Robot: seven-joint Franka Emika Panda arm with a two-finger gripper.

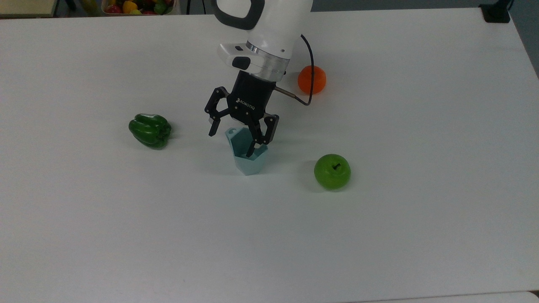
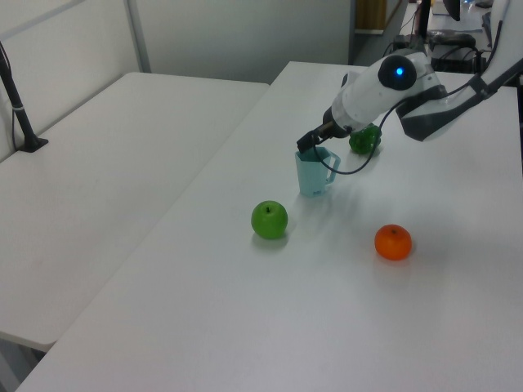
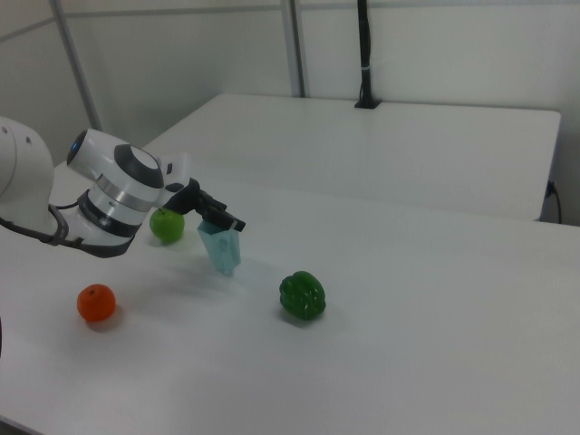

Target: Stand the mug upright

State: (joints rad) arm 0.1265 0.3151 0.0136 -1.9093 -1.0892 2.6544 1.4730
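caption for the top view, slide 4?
Open hand straddling the rim of the upright mug, with pepper, apple and orange around.

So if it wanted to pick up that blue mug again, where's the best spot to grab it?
Probably the rim, from above. The mug stands upright with its mouth open upward, so one finger can go inside and one outside the thin wall. The small handle looks too small to pinch reliably.
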